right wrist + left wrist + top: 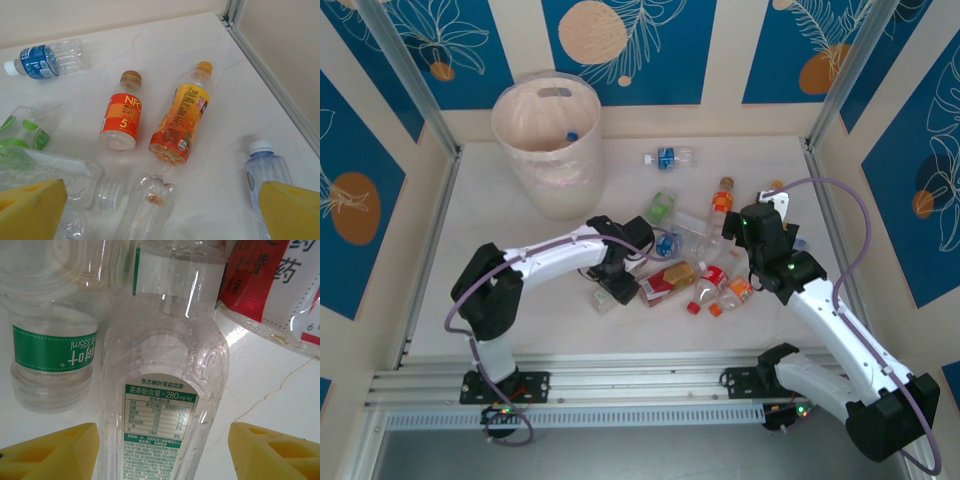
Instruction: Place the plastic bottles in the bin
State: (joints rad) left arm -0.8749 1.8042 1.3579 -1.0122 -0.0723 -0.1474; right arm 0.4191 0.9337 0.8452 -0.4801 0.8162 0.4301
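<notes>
the bin [556, 185] stands upright at the far left of the white table [520, 325], and a blue-capped bottle [572, 135] shows inside it. most of the plastic bottles [705, 280] lie scattered on the table right of centre, between the two arms and well apart from the bin. one blue-labelled bottle [668, 157] lies alone, farther off toward the far wall.

the left gripper [163, 440] is down at the near left edge of the cluster. its yellow fingers [60, 450] stand moderately apart, one on either side of a clear bottle with a white and green printed label [160, 405]. bare table shows between this bottle and the right finger, so the jaws are not closed on it. just left of it is a clear bottle with a green band [52, 355], and to the far right a red-labelled bottle [270, 280].

the right gripper [162, 200] hovers over the right side of the cluster, its fingers [290, 210] spread wide and holding nothing. beyond it an orange nfc bottle [122, 117] with a brown cap and an orange and yellow bottle [182, 120] lie side by side, not touching, with their caps pointing to the far side. a crumpled clear bottle [147, 205] lies on the table between the fingers, and a white-capped clear bottle [265, 167] lies just beside the right finger.
</notes>
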